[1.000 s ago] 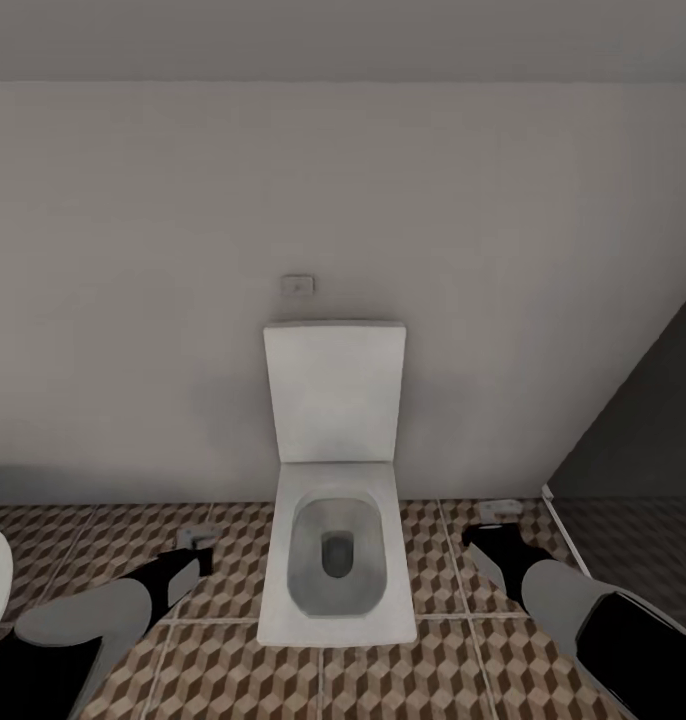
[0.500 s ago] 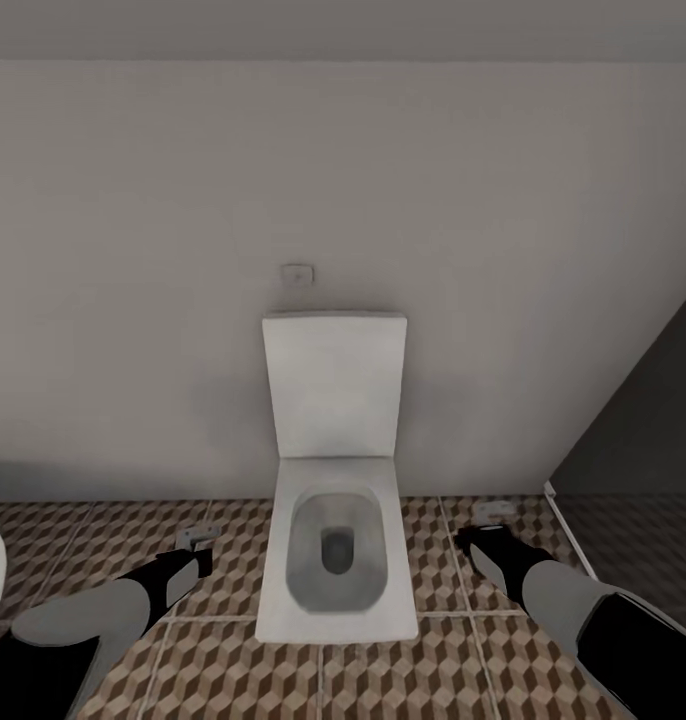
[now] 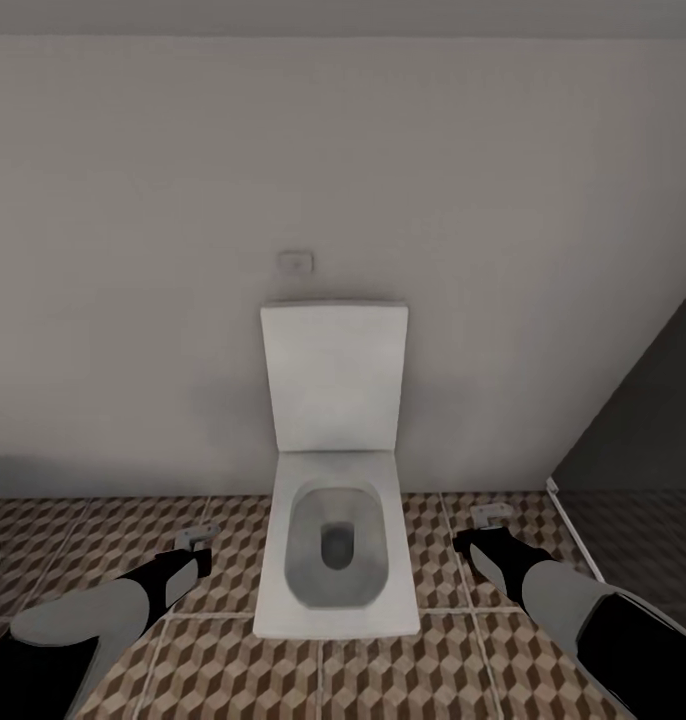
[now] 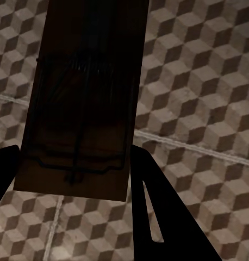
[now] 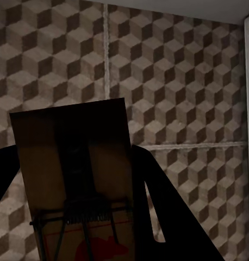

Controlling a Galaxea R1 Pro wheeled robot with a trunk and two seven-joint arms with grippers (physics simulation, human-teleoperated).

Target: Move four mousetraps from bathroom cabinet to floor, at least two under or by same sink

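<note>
— Everything in the head view has slid a touch higher since a second ago, and the curved white rim at the left edge has nearly gone; that is the robot's own camera shifting, not the square white toilet with its raised lid (image 3: 335,545) moving. The arms sit much as they did.

— And the traps, where are they?

— One in each pincer. In the left wrist view, a dark brown rectangular wooden mousetrap with a wire spring bar (image 4: 83,98) sits between the black fingers (image 4: 157,217) of the left gripper (image 4: 75,179), which is clamped on it. The right gripper (image 5: 75,185) is closed the same way on a second brown wooden mousetrap with a red mouse mark (image 5: 75,179). The other two I can't see.

— Which way do they lie?

— Each trap's long axis runs straight out along its fingers, with the free end pointing away from the wrist and hanging over the cube-patterned brown and beige tiled floor (image 3: 233,660).

— In the head view?

— The left gripper (image 3: 195,538) is beside the toilet on one side, the right gripper (image 3: 486,517) on the other, near the dark shower edge (image 3: 638,440). Both are well above the tiles.

— So which arm goes first?

— Neither, I'd judge. Only the edge of the sink shows from here, so the base probably has to turn before either arm is the nearer one.
</note>
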